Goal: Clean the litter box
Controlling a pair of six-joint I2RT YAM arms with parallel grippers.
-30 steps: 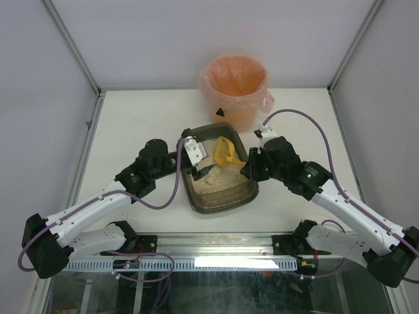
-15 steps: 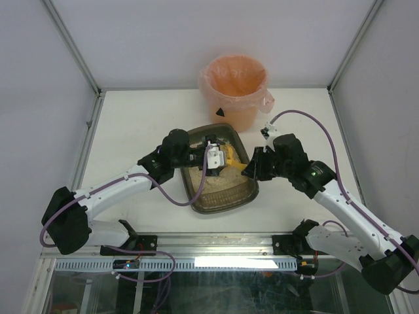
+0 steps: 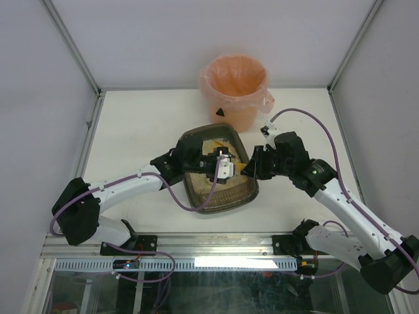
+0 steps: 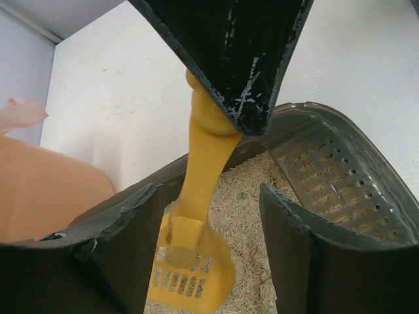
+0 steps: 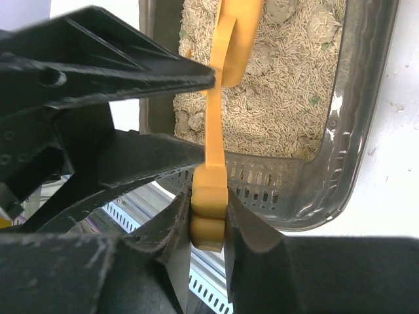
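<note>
The litter box (image 3: pixel 196 190), a dark tray of beige litter, sits mid-table; it also shows in the left wrist view (image 4: pixel 340 170) and the right wrist view (image 5: pixel 366 98). My right gripper (image 3: pixel 249 168) is shut on the handle of the yellow slotted scoop (image 5: pixel 209 196) at the box's right rim. The scoop head (image 4: pixel 190 268) is held above the litter. My left gripper (image 3: pixel 226 167) hangs over the box, open, its fingers (image 4: pixel 124 248) either side of the scoop handle without gripping it. Pale clumps (image 5: pixel 321 26) lie in the litter.
The orange bag-lined bucket (image 3: pixel 234 85) stands just behind the box and shows at the left of the left wrist view (image 4: pixel 39 196). Both arms meet closely over the box. A metal frame edges the table (image 3: pixel 131 124).
My left arm has swung right, from the box's left rim to over the scoop beside my right gripper. The right gripper has kept its hold and barely shifted.
</note>
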